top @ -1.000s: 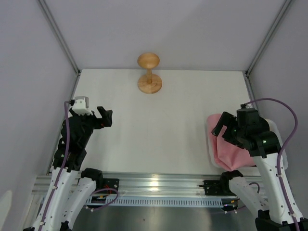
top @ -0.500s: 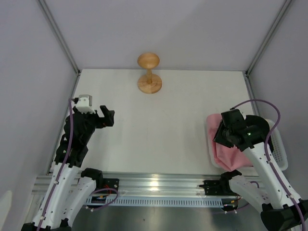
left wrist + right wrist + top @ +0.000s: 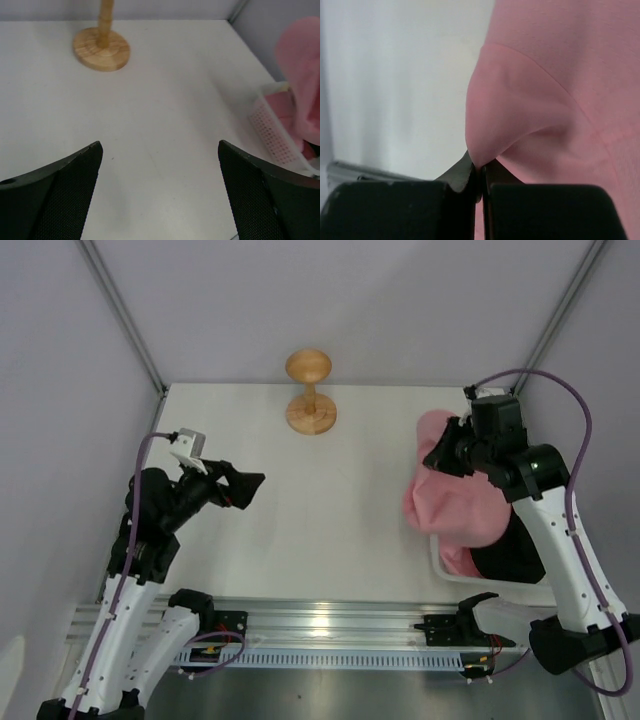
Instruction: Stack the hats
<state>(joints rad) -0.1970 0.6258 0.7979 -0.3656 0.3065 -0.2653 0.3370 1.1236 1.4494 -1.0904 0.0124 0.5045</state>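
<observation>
No hat is stacked yet. The right gripper (image 3: 480, 170) clamps the pink hat (image 3: 455, 505) above the basket (image 3: 272, 130), a black hat (image 3: 510, 552) lies inside; the left gripper (image 3: 160, 147) stands open.

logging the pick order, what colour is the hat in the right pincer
Plain pink hat, pinched in the right pincer; clearest in the right wrist view.

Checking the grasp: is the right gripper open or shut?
Shut: the right gripper pinches a fold of the pink hat, jaws nearly touching; overhead, the hat hangs from it over the white basket.
</observation>
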